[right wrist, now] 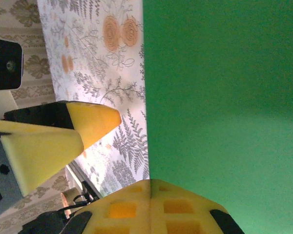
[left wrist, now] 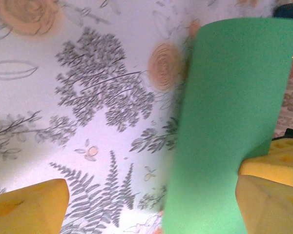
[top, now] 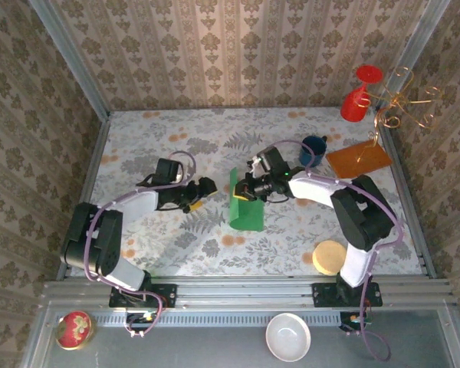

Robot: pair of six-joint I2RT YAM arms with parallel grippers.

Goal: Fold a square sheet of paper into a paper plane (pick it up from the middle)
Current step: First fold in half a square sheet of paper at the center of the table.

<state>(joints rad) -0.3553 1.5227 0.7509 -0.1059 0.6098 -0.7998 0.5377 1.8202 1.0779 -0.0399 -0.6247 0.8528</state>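
Top external: high at 6 o'clock, looking down toward 12. Left wrist faces 3, right wrist faces 9; both sit close on the square sheet of paper point(left wrist: 229, 126).

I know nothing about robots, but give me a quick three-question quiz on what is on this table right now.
1. Fill in: the green paper is gripped by the ___ arm's jaws.
2. True or false: the left arm's jaws are clamped shut on the paper.
3. Which thing stands right beside the orange board? A: blue mug. B: white bowl. C: yellow disc.

Key:
1. The right arm's jaws.
2. False: they stand wide open.
3. A.
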